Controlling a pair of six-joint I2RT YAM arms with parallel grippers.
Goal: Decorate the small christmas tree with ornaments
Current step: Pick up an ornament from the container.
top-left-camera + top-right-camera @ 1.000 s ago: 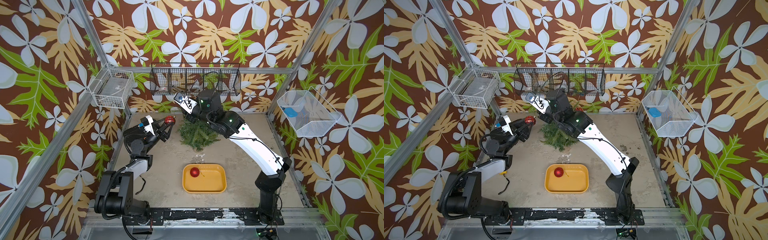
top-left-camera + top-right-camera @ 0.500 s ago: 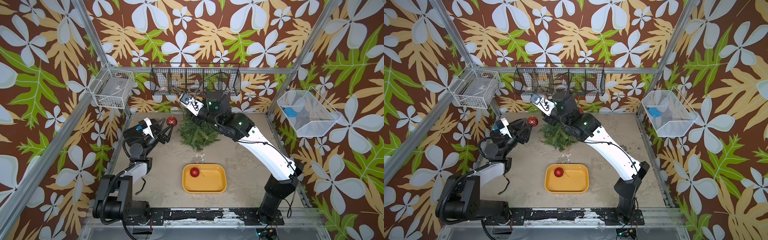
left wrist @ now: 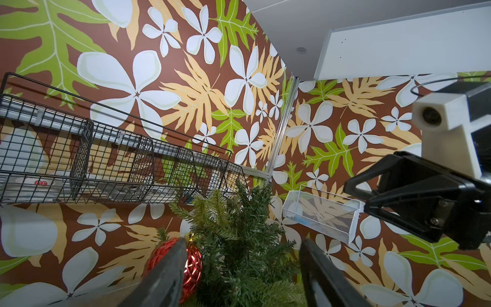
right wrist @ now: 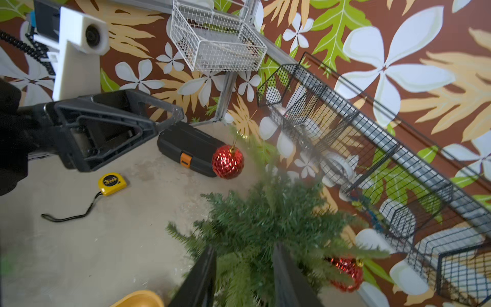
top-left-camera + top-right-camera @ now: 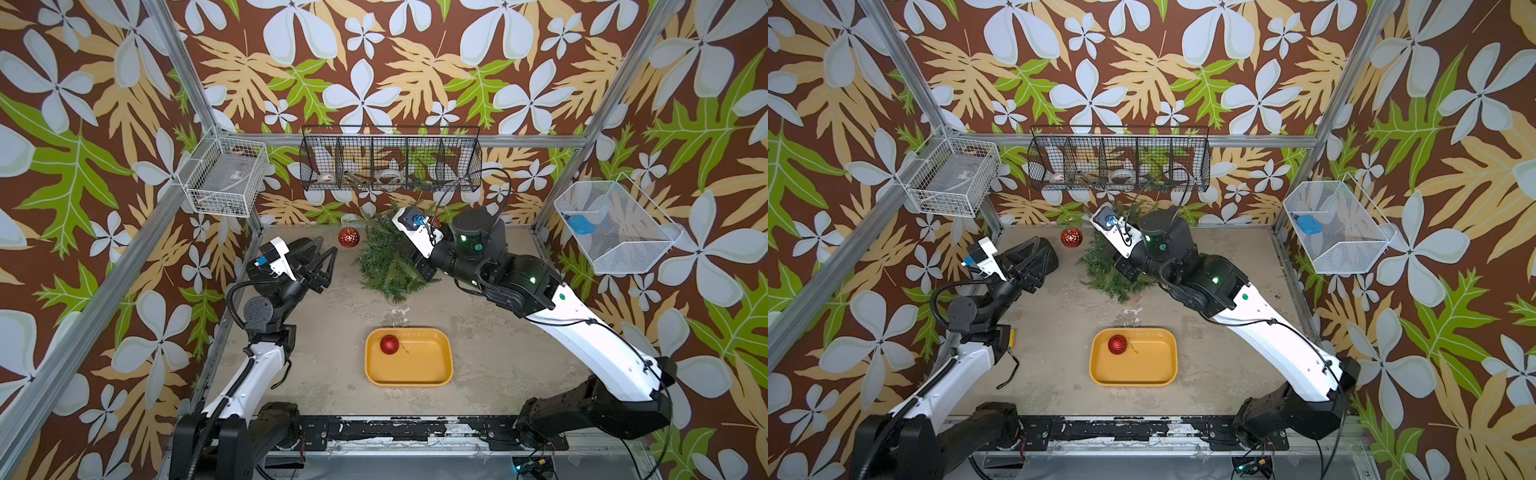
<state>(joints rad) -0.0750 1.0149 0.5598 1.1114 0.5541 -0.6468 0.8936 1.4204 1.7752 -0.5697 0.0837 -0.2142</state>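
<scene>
The small christmas tree (image 5: 384, 266) stands at the back of the table. A faceted red ornament (image 5: 348, 237) hangs from a branch tip on its left side. A second one (image 4: 346, 273) hangs on the far side, seen in the right wrist view. A ribbed ornament (image 5: 389, 344) lies in the yellow tray (image 5: 409, 377). My left gripper (image 5: 329, 244) is open and empty, a short way left of the hanging ornament. My right gripper (image 4: 244, 247) reaches into the tree from the right. Its jaws stand partly apart with branches between them.
A black wire basket (image 5: 390, 160) hangs on the back wall above the tree. White wire baskets hang at the left (image 5: 224, 178) and the right (image 5: 615, 228). A black case (image 4: 191, 148) and a yellow tape measure (image 4: 111, 182) lie on the table's left side.
My left gripper let go of the faceted ornament, which now hangs on the tree, and drew back towards the left. My right arm swung to the right.
</scene>
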